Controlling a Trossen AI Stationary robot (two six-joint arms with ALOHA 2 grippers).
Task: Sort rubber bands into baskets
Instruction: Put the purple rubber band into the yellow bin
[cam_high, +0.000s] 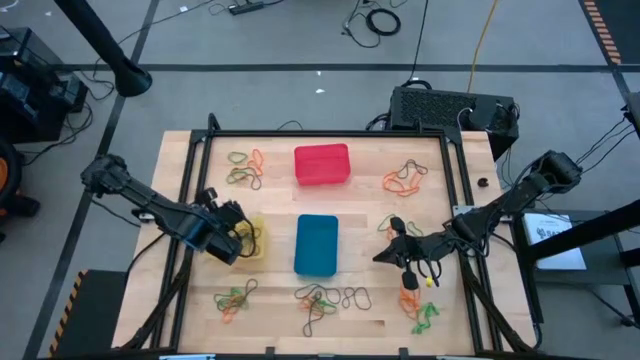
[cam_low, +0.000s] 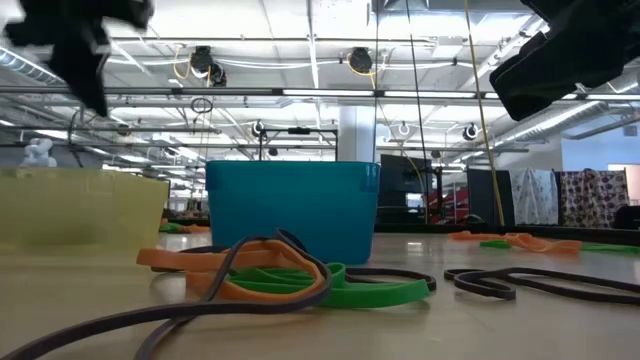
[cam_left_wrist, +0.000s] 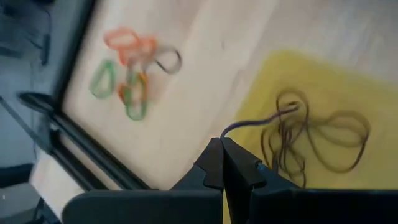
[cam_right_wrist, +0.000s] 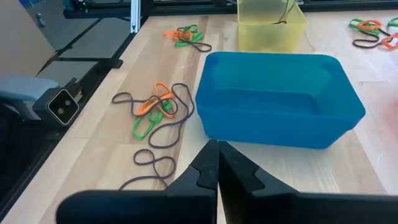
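The yellow basket (cam_high: 257, 243) stands left of the blue basket (cam_high: 316, 245), and the red basket (cam_high: 322, 165) stands farther back. Several dark rubber bands (cam_left_wrist: 317, 140) lie in the yellow basket. My left gripper (cam_left_wrist: 222, 144) hovers over that basket's left side, shut on a dark rubber band (cam_left_wrist: 258, 119). My right gripper (cam_right_wrist: 217, 149) is shut and holds nothing, just right of the blue basket (cam_right_wrist: 280, 96) and pointing at it. Mixed orange, green and dark bands (cam_high: 325, 298) lie loose on the table. My left gripper pinches one end of the dark rubber band (cam_left_wrist: 229, 129) between its two fingertips, slanting down from the table's left side. From the fingertips the band arcs down into the yellow basket (cam_left_wrist: 348, 87), where its other end lies among the dark bands.
Loose heaps of bands lie at the far left (cam_high: 245, 170), far right (cam_high: 405, 178), near left (cam_high: 235, 297) and near right (cam_high: 420, 310). A black frame (cam_high: 330, 133) borders the wooden table. A black box (cam_high: 450, 108) stands behind the far right corner.
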